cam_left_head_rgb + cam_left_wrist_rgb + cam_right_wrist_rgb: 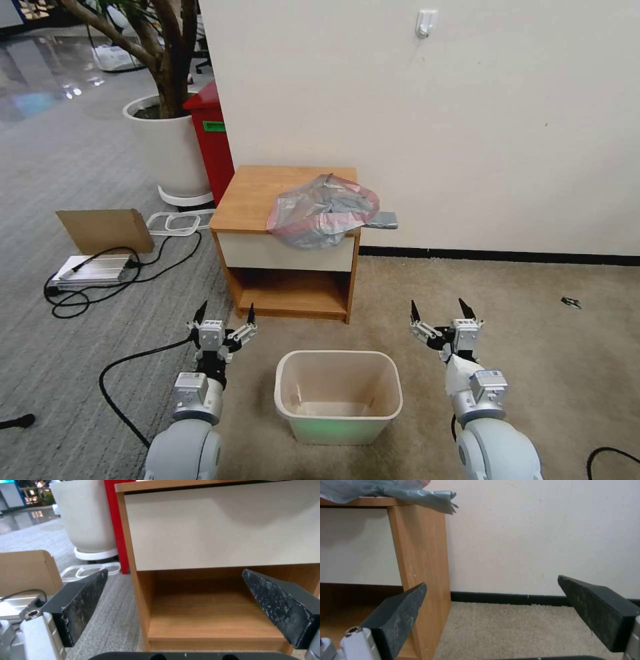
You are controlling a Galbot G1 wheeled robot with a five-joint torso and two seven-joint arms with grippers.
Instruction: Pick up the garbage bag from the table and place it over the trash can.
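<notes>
The garbage bag (323, 209), crumpled grey plastic with a pink-red rim, lies on the right half of the table (257, 193) and droops over its front and right edges; a corner of the garbage bag (420, 495) hangs off the tabletop. The cream trash can (339, 395) stands empty on the carpet in front of the table, between my arms. My left gripper (225, 315) hovers open, low before the table's left leg. My right gripper (440, 311) is open too, off the table's right side. Both are well below the bag and hold nothing.
A red bin (212, 140) and a large white planter (170, 150) stand behind the table on the left. Cardboard (105, 230), a metal box (90, 270) and black cables (127, 373) lie on the floor to the left. The wall (467, 120) closes the back.
</notes>
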